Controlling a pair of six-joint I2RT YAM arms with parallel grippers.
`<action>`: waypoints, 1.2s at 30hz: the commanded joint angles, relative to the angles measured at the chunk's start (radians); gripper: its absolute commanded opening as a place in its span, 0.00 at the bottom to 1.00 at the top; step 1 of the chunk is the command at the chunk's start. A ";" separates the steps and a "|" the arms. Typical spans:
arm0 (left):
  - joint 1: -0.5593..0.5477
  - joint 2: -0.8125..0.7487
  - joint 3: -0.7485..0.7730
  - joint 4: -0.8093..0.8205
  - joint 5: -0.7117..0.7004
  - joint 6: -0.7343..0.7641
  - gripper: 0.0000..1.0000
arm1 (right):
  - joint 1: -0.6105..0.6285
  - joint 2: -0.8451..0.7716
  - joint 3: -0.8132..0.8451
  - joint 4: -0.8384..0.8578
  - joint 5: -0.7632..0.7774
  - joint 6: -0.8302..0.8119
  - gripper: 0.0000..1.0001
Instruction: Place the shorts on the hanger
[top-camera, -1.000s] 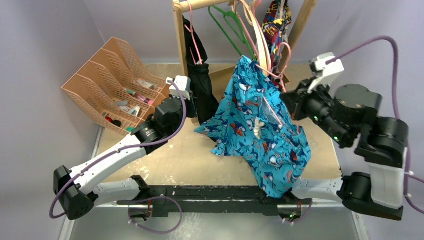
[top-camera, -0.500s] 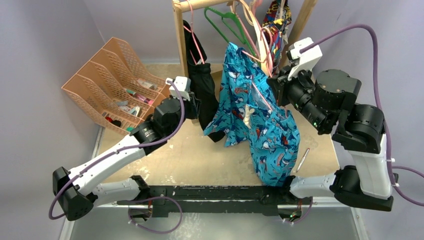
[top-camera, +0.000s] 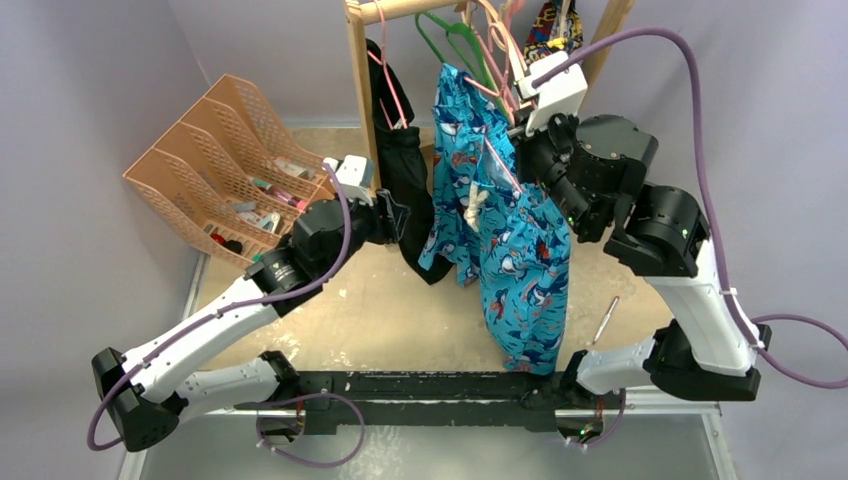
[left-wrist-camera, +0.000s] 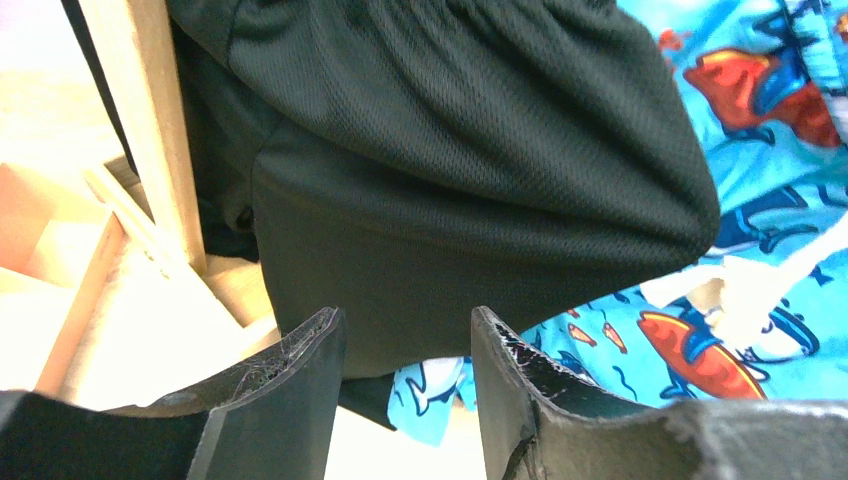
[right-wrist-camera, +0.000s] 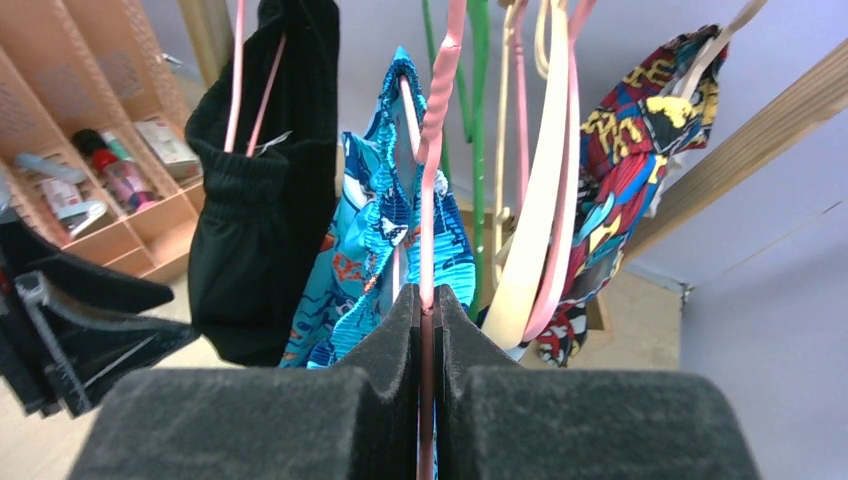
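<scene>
The right gripper (right-wrist-camera: 428, 300) has its jaws pinched shut on the pink hanger (right-wrist-camera: 432, 180), whose wire runs up and away from them toward the wooden rack rail (top-camera: 390, 10). The shorts (top-camera: 510, 250) drape from that hanger with their long axis hanging down. Whether the hem touches the table (top-camera: 400, 310) I cannot tell. The left gripper (left-wrist-camera: 405, 330), jaws apart and empty, sits just beside the black garment (left-wrist-camera: 450, 180). Hooking the rail looks like the right arm's job. Far left, the orange mesh organiser (top-camera: 175, 150) holds small tubes and bottles in its slots.
</scene>
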 joint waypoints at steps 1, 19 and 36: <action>0.003 0.012 0.043 0.018 0.069 0.016 0.51 | 0.004 0.001 0.041 0.196 0.116 -0.130 0.00; 0.003 0.032 0.024 0.044 0.070 0.055 0.55 | 0.002 0.100 0.061 0.447 0.216 -0.305 0.00; 0.003 -0.071 -0.005 -0.100 -0.026 0.079 0.55 | -0.101 0.080 -0.076 0.397 -0.071 -0.023 0.00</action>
